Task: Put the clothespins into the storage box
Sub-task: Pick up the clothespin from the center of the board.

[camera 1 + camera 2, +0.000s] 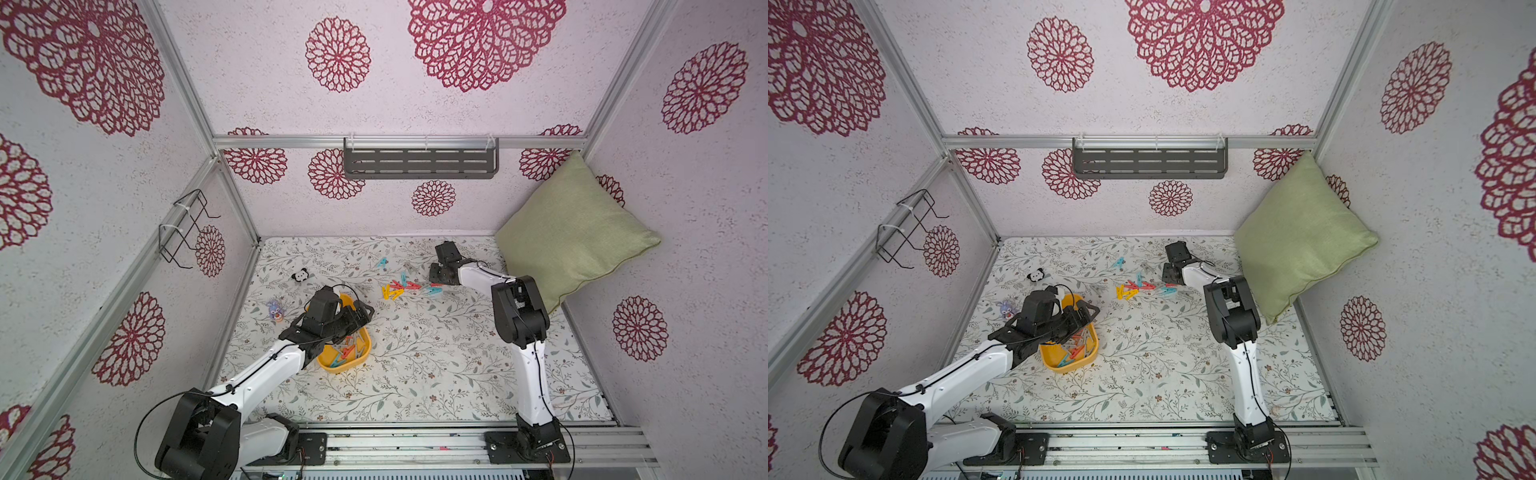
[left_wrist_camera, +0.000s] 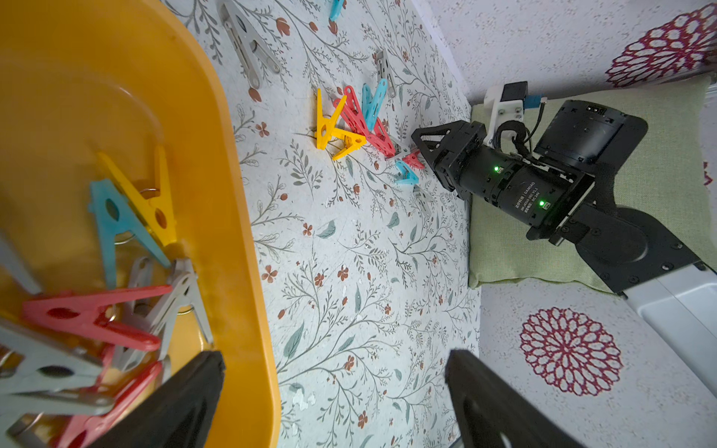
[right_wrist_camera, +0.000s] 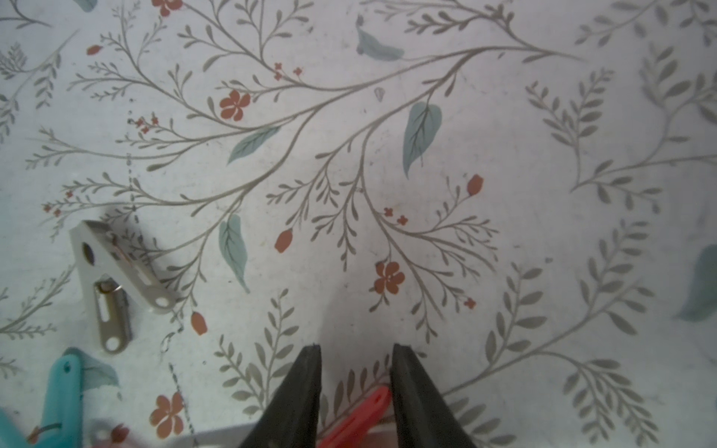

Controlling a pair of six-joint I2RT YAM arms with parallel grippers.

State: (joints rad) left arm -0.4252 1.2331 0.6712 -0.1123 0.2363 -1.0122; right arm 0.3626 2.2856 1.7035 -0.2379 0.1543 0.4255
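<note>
Two jaws of the right gripper are set a narrow way apart, astride the end of a red clothespin that lies aslant on the flowered table. Whether it is yet pinched cannot be told. A slip is judged likely if the peg is caught off-centre: it could be twisted or flicked out as the jaws are brought together. A grey clothespin and a teal clothespin lie near by, and the heap of clothespins looks interlocked, so neighbours could be dragged along and dropped short.

The left gripper is held wide open and empty above the rim of the storage box, in which several pegs are gathered. A collision could be caused if the red peg were carried there before that arm is cleared.

"DAMIAO" can be read on the motor of the right arm; the smaller line beside it is not legible.
</note>
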